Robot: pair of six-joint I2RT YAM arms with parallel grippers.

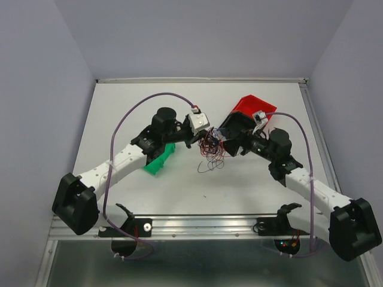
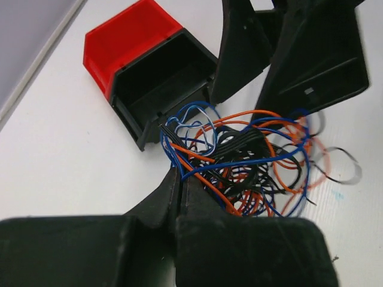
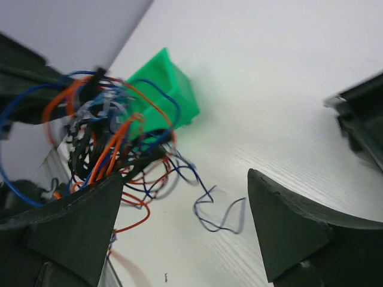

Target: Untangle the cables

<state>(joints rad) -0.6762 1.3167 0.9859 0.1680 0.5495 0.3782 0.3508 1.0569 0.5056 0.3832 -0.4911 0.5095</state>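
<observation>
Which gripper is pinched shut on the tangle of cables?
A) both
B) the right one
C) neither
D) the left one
D: the left gripper is closed tight on the cables, while the right gripper stands wide open beside them.

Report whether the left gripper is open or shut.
Shut. In the left wrist view the left gripper's fingers meet with no gap, and strands of the cables look pinched at their tips.

Left claw (image 2: pixel 178 174) pinched closed, right claw (image 3: pixel 185 179) spread wide, the two facing each other.
</observation>
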